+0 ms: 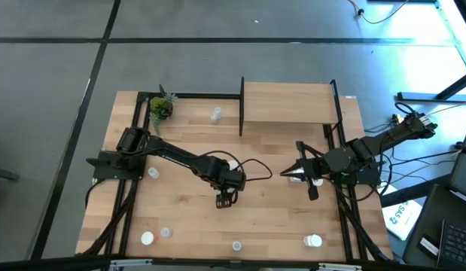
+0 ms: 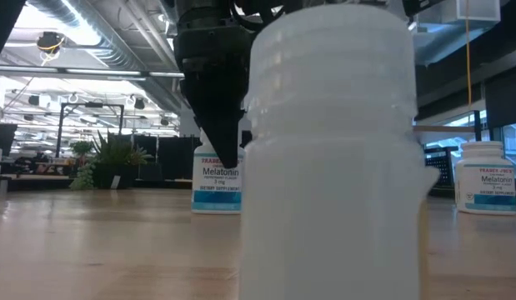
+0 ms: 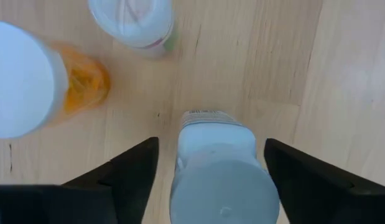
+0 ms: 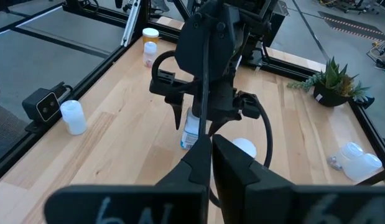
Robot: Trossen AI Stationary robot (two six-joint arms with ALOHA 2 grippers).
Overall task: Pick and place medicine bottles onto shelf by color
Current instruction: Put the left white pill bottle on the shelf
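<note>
Medicine bottles (image 1: pixel 147 238) lie scattered on your pale wooden bench (image 1: pixel 270 218), the light-wood shelf (image 1: pixel 289 104) bare, left claw (image 3: pixel 211 168) wide around a white labelled bottle (image 3: pixel 217 168).

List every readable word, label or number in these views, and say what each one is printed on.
"Melatonin": label of the white bottle behind the dark end effector finger in the low view; the smaller lines are too blurred to read for certain.
"Melatonin": label of the white bottle at the far right of the low view; its brand line is too blurred.
Label on the bottle in the left wrist view: too blurred.
Paper beside the table: unreadable.
</note>
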